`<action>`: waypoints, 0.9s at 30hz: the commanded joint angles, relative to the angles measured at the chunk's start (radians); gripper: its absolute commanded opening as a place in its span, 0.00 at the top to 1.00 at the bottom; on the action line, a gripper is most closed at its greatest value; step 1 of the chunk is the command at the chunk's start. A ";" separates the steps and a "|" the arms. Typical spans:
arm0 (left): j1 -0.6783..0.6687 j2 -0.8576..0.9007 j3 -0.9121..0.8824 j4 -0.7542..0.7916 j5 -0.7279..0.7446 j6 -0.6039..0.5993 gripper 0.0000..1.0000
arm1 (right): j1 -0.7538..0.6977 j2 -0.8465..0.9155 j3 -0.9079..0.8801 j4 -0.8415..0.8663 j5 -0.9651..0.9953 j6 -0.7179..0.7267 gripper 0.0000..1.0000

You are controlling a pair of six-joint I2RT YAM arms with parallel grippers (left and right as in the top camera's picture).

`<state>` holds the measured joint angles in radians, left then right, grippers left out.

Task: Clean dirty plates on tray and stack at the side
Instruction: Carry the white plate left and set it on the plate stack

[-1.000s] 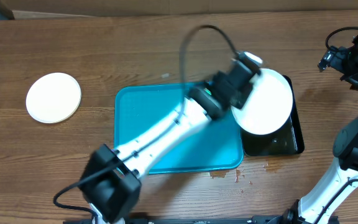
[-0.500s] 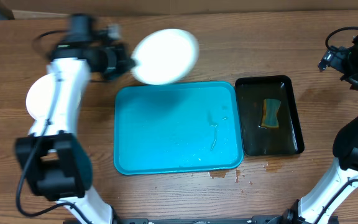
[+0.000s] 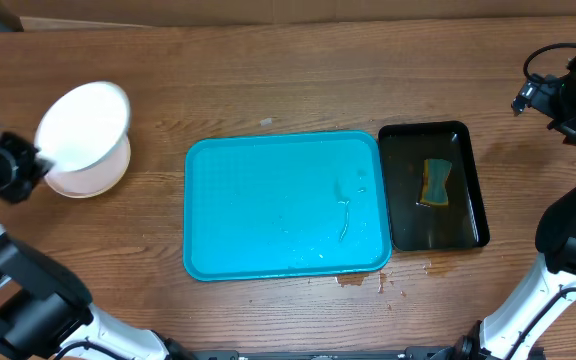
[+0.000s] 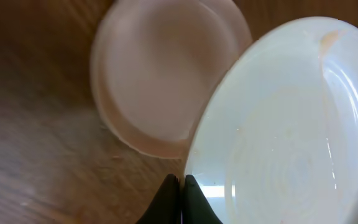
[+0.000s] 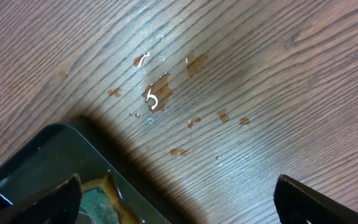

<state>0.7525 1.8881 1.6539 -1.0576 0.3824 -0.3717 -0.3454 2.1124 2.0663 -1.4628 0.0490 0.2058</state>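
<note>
One tilted plate point(image 3: 83, 122) over resting plate point(image 3: 100, 180) | left end effector point(image 4: 180, 186) pinching its rim | right end effector point(image 5: 178, 202) spread

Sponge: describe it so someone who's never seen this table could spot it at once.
Start at the large turquoise tray in the middle of the wooden table. Just right of it sits a narrow black tray. The sponge lies inside it: small, teal and yellow, pinched at the waist, the only thing in that tray.

The held plate point(image 4: 278, 124) runs off frame right of the left claw point(image 4: 181, 182); the lower plate point(image 4: 160, 74) beyond is blurred.
</note>
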 commanded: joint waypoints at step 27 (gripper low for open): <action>-0.060 0.005 -0.309 0.459 -0.253 -0.089 0.20 | -0.002 -0.025 0.015 0.003 0.002 0.004 0.00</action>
<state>0.6952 1.8896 1.3499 -0.6041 0.1074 -0.4507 -0.3454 2.1124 2.0663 -1.4628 0.0494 0.2062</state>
